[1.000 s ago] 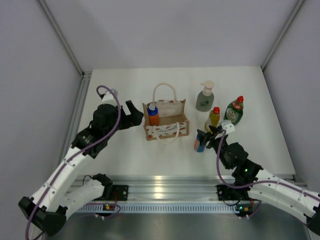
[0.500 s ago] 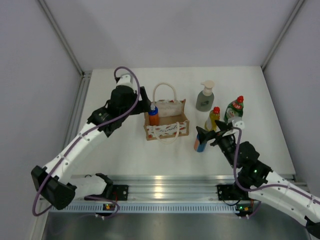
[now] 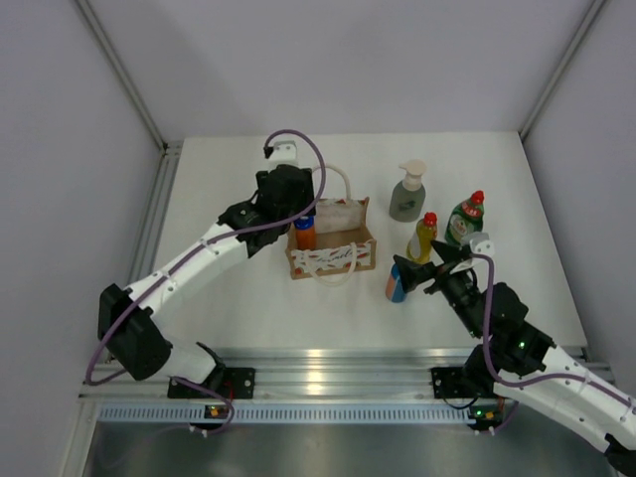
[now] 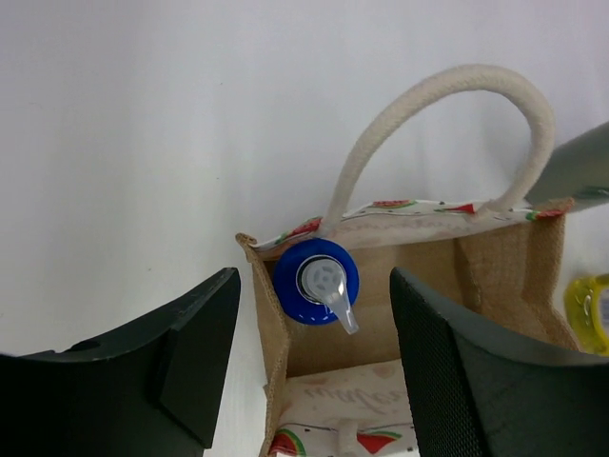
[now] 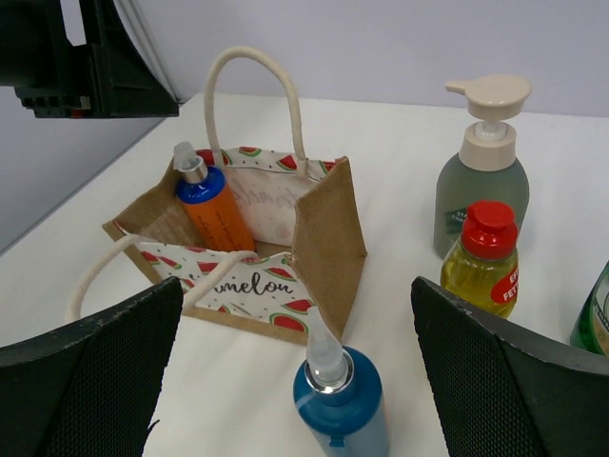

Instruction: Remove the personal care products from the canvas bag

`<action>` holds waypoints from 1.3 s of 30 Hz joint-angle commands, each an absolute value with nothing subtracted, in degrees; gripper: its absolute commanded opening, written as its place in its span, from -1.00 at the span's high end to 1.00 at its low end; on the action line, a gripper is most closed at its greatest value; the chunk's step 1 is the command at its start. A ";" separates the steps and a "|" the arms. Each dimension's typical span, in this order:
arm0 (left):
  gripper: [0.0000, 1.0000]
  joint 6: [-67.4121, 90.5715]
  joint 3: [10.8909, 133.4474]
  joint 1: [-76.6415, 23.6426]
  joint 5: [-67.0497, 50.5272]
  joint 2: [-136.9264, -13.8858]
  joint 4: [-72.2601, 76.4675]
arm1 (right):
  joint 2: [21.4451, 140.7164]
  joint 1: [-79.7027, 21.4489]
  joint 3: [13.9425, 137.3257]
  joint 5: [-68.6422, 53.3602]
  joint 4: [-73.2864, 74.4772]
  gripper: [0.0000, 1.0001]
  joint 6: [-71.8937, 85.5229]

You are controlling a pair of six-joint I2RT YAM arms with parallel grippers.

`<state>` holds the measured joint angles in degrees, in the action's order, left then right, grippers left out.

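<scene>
One bottle left inside
Nearest, the right gripper (image 5: 295,314) gapes above the blue bottle (image 5: 338,400) and could topple it; beyond, the left gripper (image 4: 314,286), jaws apart, hovers above the orange bottle (image 4: 316,278) inside the canvas bag (image 4: 495,276), risking lifting both.

A flat white table (image 3: 248,308) filled the middle of the scene. A ribbed silver aluminium rail (image 3: 328,370) ran along its near edge. A plain grey back wall (image 3: 338,60) stood behind its far edge, and grey side panels (image 3: 60,199) closed its left and right. Thin metal corner posts (image 3: 124,78) rose from its two far corners.
</scene>
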<state>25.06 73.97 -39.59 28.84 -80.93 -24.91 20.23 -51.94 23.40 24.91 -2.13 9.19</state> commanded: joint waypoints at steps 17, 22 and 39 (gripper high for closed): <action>-0.07 34.80 73.57 -43.33 44.56 -88.15 -21.09 | 17.93 -51.50 25.93 24.52 1.76 -0.99 10.28; 0.00 34.54 73.65 -43.33 43.68 -89.56 -21.09 | 18.11 -51.50 25.84 24.61 1.67 -0.99 10.20; -0.32 32.34 73.04 -43.33 40.69 -92.72 -21.27 | 17.93 -51.50 25.05 25.05 1.76 -0.99 10.19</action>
